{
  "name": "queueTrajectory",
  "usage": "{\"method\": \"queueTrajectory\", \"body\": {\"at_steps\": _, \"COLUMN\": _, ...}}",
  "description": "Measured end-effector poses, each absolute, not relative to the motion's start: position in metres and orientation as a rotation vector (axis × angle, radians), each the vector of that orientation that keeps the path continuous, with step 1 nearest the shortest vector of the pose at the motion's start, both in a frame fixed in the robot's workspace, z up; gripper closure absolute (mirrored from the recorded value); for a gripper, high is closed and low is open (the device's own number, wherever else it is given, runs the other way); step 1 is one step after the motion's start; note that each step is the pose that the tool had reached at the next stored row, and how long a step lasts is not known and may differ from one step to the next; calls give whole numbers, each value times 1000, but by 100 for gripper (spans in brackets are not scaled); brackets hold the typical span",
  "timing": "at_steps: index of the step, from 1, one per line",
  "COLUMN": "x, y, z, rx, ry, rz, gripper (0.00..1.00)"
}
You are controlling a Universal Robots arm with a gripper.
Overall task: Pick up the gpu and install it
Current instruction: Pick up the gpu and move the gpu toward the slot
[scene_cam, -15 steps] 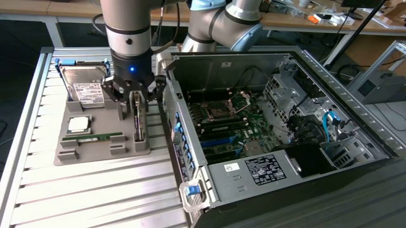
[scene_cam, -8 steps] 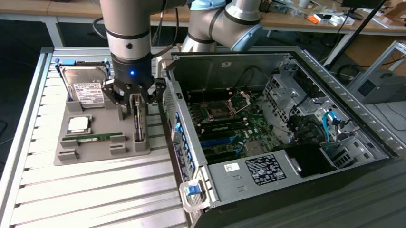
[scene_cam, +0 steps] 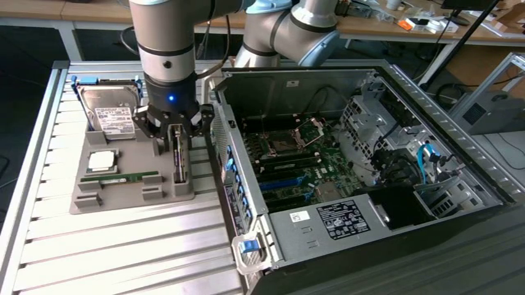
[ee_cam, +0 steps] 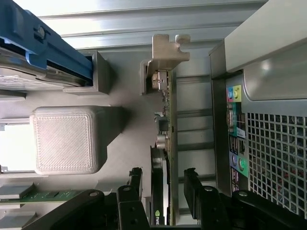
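**Fingers (ee_cam: 192, 187) straddle gpu (ee_cam: 169, 120), jaws apart**

Gripper (ee_cam: 163, 177) has 1 finger on each side of the card. There is a visible gap on both faces, so nothing is clamped or held.

Clock bearings below are read on the exterior view.

- gpu: stands on edge in a slot of the grey tray (scene_cam: 115, 200), along the tray's 3 o'clock side, the side next to the case (scene_cam: 311, 236). Its long axis runs 12 to 6. It sits in the slot, not lifted.
- gripper: down over the card's 12 o'clock half. The arm (scene_cam: 168, 43) is vertical above it, with a blue light (scene_cam: 171, 97) lit on the wrist.
- tray: at 9 o'clock of the case, on the slatted table (scene_cam: 123, 252). The hard drive (scene_cam: 110, 114) is at its 12 o'clock end. The cpu (scene_cam: 101, 161) is at 9 o'clock of the gpu, well apart from it. The green memory stick (scene_cam: 123, 177) lies just at 6 o'clock of the cpu.
- case: on its side, open, with the motherboard (scene_cam: 287, 163) facing up.

Wrist view: the card runs edge-on away from the fingers, and its bracket end is the far one. The case's perforated rear panel (ee_cam: 278, 158) is near 1 face of the card, not touching. A grey tray block (ee_cam: 64, 139) sits off the other face, with bare tray floor between.
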State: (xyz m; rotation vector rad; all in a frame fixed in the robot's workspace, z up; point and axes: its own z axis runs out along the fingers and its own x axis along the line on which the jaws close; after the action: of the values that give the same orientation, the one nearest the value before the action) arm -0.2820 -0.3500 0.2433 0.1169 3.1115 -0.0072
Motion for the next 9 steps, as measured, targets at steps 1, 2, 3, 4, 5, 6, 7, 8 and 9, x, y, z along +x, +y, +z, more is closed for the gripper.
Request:
{"method": "queueTrajectory", "body": {"at_steps": 1, "x": -282, "y": -350, "z": 243, "rx": 117, "ry": 3112, "rz": -7, "gripper": 52}}
{"method": "queueTrajectory", "body": {"at_steps": 2, "x": -282, "y": -350, "z": 243, "rx": 117, "ry": 3112, "rz": -7, "gripper": 52}}
{"method": "queueTrajectory", "body": {"at_steps": 3, "x": -282, "y": -350, "z": 243, "rx": 117, "ry": 3112, "rz": -7, "gripper": 52}}
{"method": "queueTrajectory", "body": {"at_steps": 4, "x": -282, "y": -350, "z": 243, "rx": 117, "ry": 3111, "rz": -7, "gripper": 52}}
{"method": "queueTrajectory", "body": {"at_steps": 5, "x": -282, "y": -350, "z": 243, "rx": 117, "ry": 3111, "rz": -7, "gripper": 52}}
{"method": "queueTrajectory", "body": {"at_steps": 6, "x": -282, "y": -350, "z": 243, "rx": 117, "ry": 3111, "rz": -7, "gripper": 52}}
{"method": "queueTrajectory", "body": {"at_steps": 7, "x": -282, "y": -350, "z": 243, "rx": 117, "ry": 3111, "rz": -7, "gripper": 53}}
{"method": "queueTrajectory", "body": {"at_steps": 8, "x": -282, "y": -350, "z": 243, "rx": 117, "ry": 3111, "rz": -7, "gripper": 53}}
{"method": "queueTrajectory", "body": {"at_steps": 9, "x": -282, "y": -350, "z": 243, "rx": 117, "ry": 3111, "rz": -7, "gripper": 53}}
